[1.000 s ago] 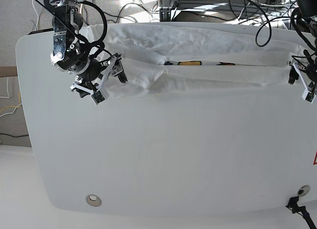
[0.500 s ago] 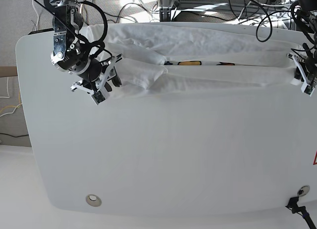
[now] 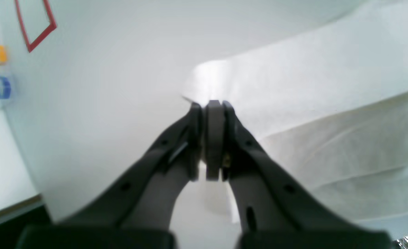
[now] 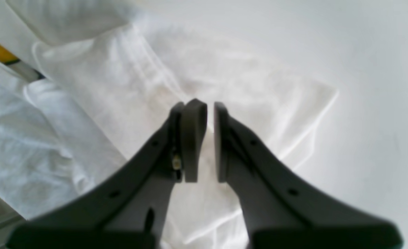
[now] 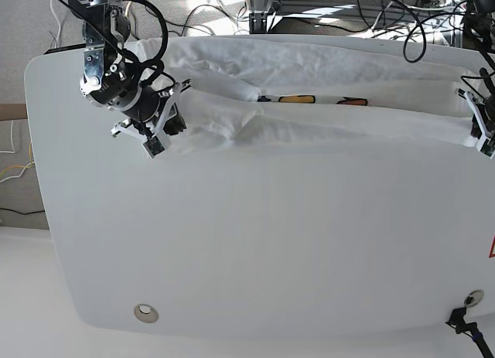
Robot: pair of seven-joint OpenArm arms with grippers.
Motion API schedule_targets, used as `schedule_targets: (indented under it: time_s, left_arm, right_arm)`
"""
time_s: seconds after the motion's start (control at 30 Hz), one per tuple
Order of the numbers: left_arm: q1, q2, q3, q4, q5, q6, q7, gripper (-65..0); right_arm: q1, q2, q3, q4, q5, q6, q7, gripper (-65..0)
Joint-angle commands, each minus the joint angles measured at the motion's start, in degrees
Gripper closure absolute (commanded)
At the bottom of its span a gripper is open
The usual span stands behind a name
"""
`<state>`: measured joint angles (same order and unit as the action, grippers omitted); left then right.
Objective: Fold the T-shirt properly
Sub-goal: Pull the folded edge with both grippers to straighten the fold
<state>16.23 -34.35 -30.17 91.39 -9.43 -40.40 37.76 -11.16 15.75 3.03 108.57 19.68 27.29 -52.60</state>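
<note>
The white cotton T-shirt (image 5: 309,114) lies in a long folded band across the far side of the white table (image 5: 255,242), presumably for lifting by its ends. The right claw (image 5: 164,126), nearly closed, pinches one end; the left claw (image 5: 481,130), pressed together, pinches the other corner.

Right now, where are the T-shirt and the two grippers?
T-shirt (image 5: 325,114), base view, its near folded edge.
Left gripper (image 3: 212,103), left wrist view, its tips.
Right gripper (image 4: 210,105), right wrist view, between its tips.
</note>
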Motion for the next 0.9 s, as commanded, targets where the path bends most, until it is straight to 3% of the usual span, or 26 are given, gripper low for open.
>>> schedule_targets:
  time_s: [0.0,0.2,0.5,0.6,0.67,0.73,0.87]
  left_arm:
    - [0.4,-1.6,-1.6,1.5,-0.4,0.4,-1.0,0.0]
    - [4.1,-1.5,-4.2,1.0,-0.4,0.4,-1.0,0.0]
    - [5.0,-1.3,3.1,-1.3,-0.3,0.4,-0.6,-0.3]
    - [4.8,-1.6,3.1,-1.4,-0.3,0.4,-0.7,-24.7]
    - [3.7,-1.7,3.1,-1.4,-0.3,0.4,-0.8,-36.3]
    - [1.4,-2.9,3.0,-1.4,-0.3,0.4,-0.8,-40.8]
    - [-1.5,-2.2,-1.5,1.5,-0.5,0.4,-0.9,-38.1]
  right_arm:
    - [0.6,0.4,0.3,0.9,0.5,0.3,1.2,-7.0]
    - [0.5,0.4,0.3,0.9,0.5,0.3,1.2,-7.0]
    - [0.4,0.4,0.2,1.2,1.0,0.3,1.2,-8.7]
    - [-0.1,0.4,0.2,2.3,1.0,0.3,1.2,-20.6]
    - [0.0,-0.5,0.2,3.6,1.0,0.3,1.4,-31.2]
    - [0.2,-2.5,0.3,4.7,1.0,0.7,1.5,-39.7]
    - [0.8,-6.5,0.1,5.2,1.0,0.9,1.5,-37.3]
